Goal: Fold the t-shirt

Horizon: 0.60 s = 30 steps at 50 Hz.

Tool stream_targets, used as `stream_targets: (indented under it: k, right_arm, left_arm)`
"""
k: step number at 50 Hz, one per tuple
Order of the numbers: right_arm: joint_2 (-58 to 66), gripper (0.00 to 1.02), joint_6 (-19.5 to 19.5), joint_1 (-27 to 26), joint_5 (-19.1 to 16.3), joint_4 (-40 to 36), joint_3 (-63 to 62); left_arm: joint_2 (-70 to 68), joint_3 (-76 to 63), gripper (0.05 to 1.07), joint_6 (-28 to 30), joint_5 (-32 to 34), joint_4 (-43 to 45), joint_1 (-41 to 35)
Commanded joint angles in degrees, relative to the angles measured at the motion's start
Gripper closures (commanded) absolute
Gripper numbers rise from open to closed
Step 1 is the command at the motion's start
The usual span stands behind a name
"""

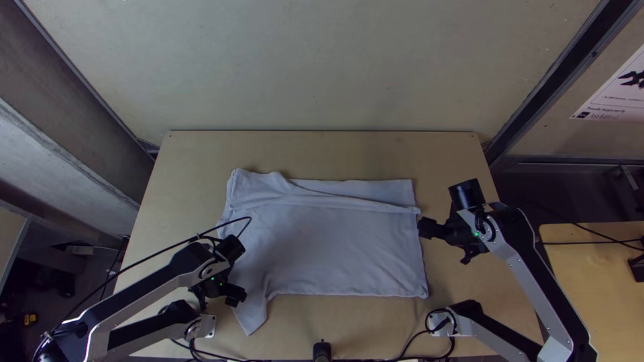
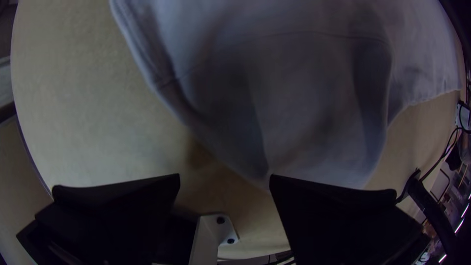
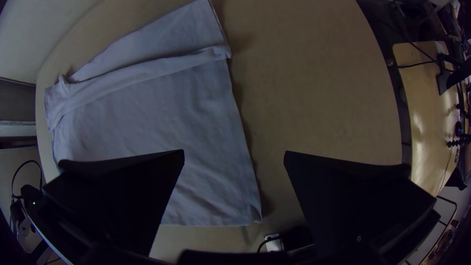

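Left gripper and right gripper gape; too shallow a pinch on the T-shirt, lower left from above, could slip, skewing the fold

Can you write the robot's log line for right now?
t-shirt: lying flat, fold along far side | sleeve: sticking out | left claw: open, near sleeve | right claw: open, near t-shirt edge
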Motion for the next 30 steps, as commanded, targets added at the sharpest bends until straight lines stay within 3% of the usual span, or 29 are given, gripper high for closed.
stream_targets:
  k: [1,11,13,20,30]
  right_arm:
    - [-1.4,0.1,1.34,0.36,-0.75,0.13,-1.81]
    - [-2.28,0.1,0.19,-0.43,-0.93,0.13,-3.83]
    - [-2.28,0.1,-0.16,-0.51,-1.02,0.13,-4.44]
    - [-2.54,0.1,-1.21,-0.08,-2.51,-0.05,-8.57]
    - [-2.19,0.1,-3.41,0.1,-5.59,-1.72,-15.25]
  left_arm:
    - [2.38,-1.34,0.34,-1.77,0.68,1.06,-1.17]
    - [6.07,-1.08,0.35,-1.95,2.96,2.12,-4.86]
    - [6.86,-1.08,0.43,-1.68,4.37,2.38,-5.21]
    - [6.77,-1.25,1.02,-0.63,4.37,5.89,-6.0]
    - [5.1,-0.55,1.04,-0.54,4.1,6.51,-6.27]
